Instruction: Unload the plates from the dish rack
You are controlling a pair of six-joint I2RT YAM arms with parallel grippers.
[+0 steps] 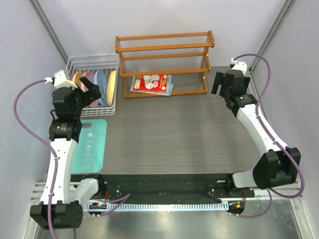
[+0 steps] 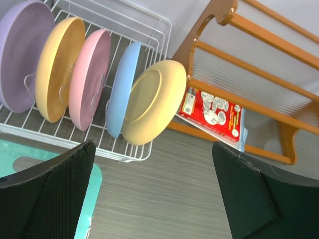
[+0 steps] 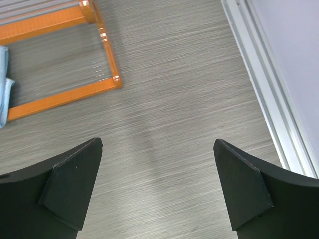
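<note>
five plates stand on edge in the dish rack [image 2: 158, 31], at the far left of the table [image 1: 174, 134]. each is propped by an upright prong, which is likely why they lean in a row rather than lie flat. counted across the left wrist view: one lavender plate [image 2: 25, 50], one yellow-orange plate [image 2: 60, 69], one pink plate [image 2: 89, 77], one light blue plate [image 2: 122, 89] and a second yellow-orange plate [image 2: 154, 99]. that last one is at the end nearest the wooden shelf [image 1: 164, 55] and tips further over than the rest, so it looks the easiest to reach first. none has left the rack yet.

two arms are in view. the left pincer [image 2: 152, 149] hovers just in front of the rack, pointed at the plates, its jaws spread wide and gripping nothing, seemingly lined up for an approach. the right pincer [image 3: 158, 144] is also released and empty, over bare table by the shelf's right end, well apart from the rack and probably just waiting.

one teal mat [image 1: 89, 144] lies beside the left arm, a plausible place to set plates down. one red packet [image 1: 152, 83] rests on the shelf's bottom level.
</note>
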